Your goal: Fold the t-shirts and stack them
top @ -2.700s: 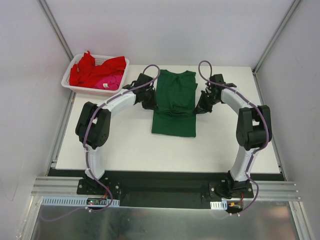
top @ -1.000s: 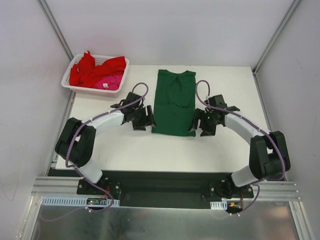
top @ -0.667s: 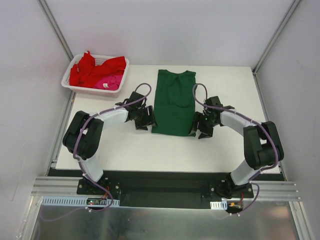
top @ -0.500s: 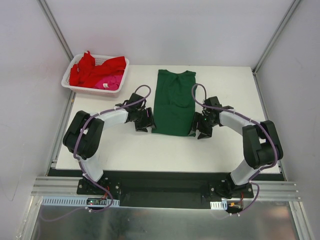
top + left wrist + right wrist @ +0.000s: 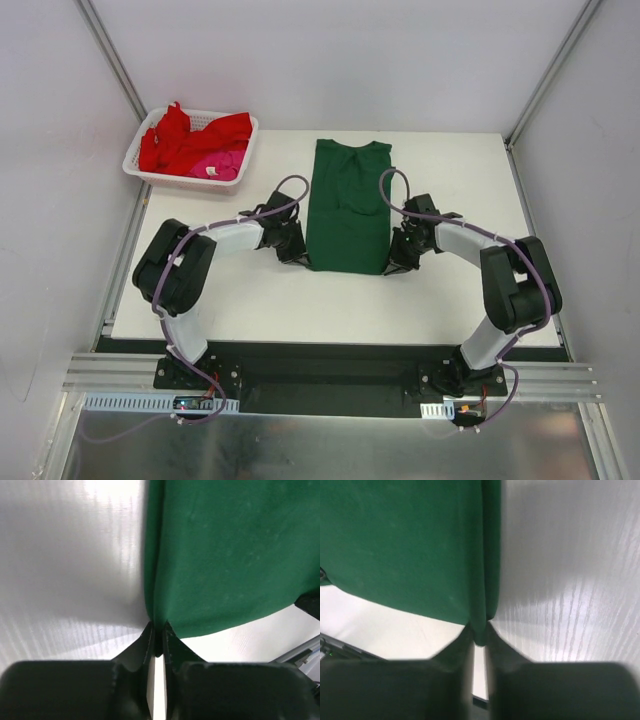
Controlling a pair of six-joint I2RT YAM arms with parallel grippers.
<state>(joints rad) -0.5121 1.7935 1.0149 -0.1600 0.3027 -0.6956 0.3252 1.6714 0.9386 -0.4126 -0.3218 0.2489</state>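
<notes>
Two firm pinches now, one per gripper. Approx. a second ago: both wide open, just outside the hem of the green t-shirt (image 5: 348, 205); since then moved in to its near corners and clamped. Left gripper (image 5: 157, 631): closed on the hem corner, cloth going up and to the right of the fingertips, bare surface (image 5: 70, 555) to the left. Right gripper (image 5: 481, 632): same but mirrored, closed on the other hem corner. Lying flat btw. the two grippers as a narrow strip, sides already turned in, neck at the far end, well beyond both. Meaning, by judgement: side folds done, grasp for the cross fold secured; next probably to lift both corners together and carry the hem toward the neck. Red t-shirt (image 5: 185, 138) and pink t-shirt (image 5: 222, 160) far to the left of left gripper, piled in white basket (image 5: 130, 163), not yet folded; task only at early stage.
</notes>
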